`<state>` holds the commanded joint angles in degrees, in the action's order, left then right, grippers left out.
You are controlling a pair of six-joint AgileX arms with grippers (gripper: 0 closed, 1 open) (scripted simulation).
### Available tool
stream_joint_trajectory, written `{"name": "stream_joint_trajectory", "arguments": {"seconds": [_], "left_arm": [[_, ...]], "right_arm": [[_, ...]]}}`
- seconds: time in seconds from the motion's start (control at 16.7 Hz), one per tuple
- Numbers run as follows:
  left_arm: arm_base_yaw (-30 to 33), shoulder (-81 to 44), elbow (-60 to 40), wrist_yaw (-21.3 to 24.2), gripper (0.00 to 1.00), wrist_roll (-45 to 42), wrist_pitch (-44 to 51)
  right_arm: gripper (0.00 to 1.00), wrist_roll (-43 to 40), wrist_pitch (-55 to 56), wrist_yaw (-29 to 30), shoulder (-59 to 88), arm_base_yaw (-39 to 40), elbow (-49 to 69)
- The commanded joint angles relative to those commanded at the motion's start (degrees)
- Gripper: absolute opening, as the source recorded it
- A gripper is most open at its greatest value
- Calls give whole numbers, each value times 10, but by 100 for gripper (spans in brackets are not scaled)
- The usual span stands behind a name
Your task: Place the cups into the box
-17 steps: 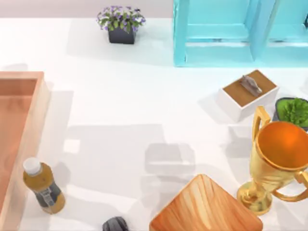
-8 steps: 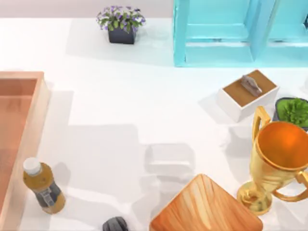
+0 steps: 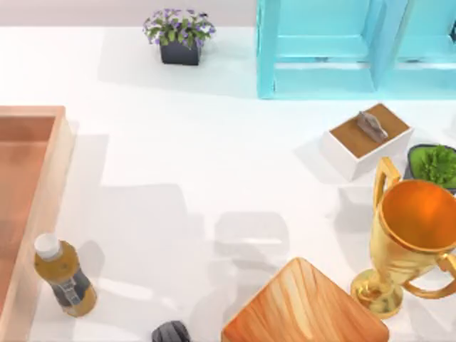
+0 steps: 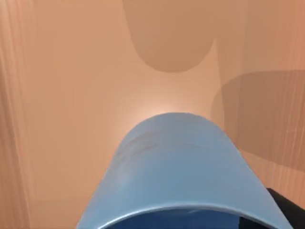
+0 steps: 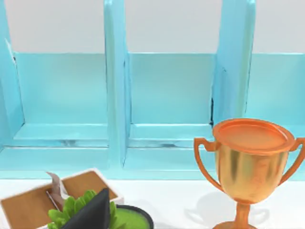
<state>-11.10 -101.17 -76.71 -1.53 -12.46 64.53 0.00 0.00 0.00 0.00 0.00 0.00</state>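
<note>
A plain blue cup (image 4: 176, 167) sits close in front of the left wrist camera, with my left gripper shut on it. A dark finger (image 4: 288, 210) shows beside its rim. The cup hangs above the peach-orange floor of the box (image 4: 71, 95), where its rounded shadow falls farther off. In the top view the box (image 3: 60, 164) lies at the table's left edge, cut off by the frame. A dark part of my right gripper (image 5: 90, 214) shows in the right wrist view, facing the cyan shelf and away from the box.
A juice bottle (image 3: 63, 276) stands just right of the box wall. A wooden board (image 3: 303, 306) and a gold trophy (image 3: 413, 235) sit at front right. Behind them are a small white box (image 3: 367, 139), a green plant (image 3: 434, 164), a cyan shelf (image 3: 342, 46) and a flower pot (image 3: 179, 35).
Only the soft arm shadows on the middle of the table have shifted a little. The objects on the table have stayed put.
</note>
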Motion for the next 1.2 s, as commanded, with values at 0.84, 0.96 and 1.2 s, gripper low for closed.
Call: {"name": "stream_joint_trajectory", "arguments": {"seconds": [0.84,0.96,1.2], "left_arm": [[0,0,0,0,100,0,0],[0,0,0,0,100,0,0],[0,0,0,0,100,0,0]], "right_arm": [[100,0,0,0,0,0,0],[100,0,0,0,0,0,0],[100,0,0,0,0,0,0]]}}
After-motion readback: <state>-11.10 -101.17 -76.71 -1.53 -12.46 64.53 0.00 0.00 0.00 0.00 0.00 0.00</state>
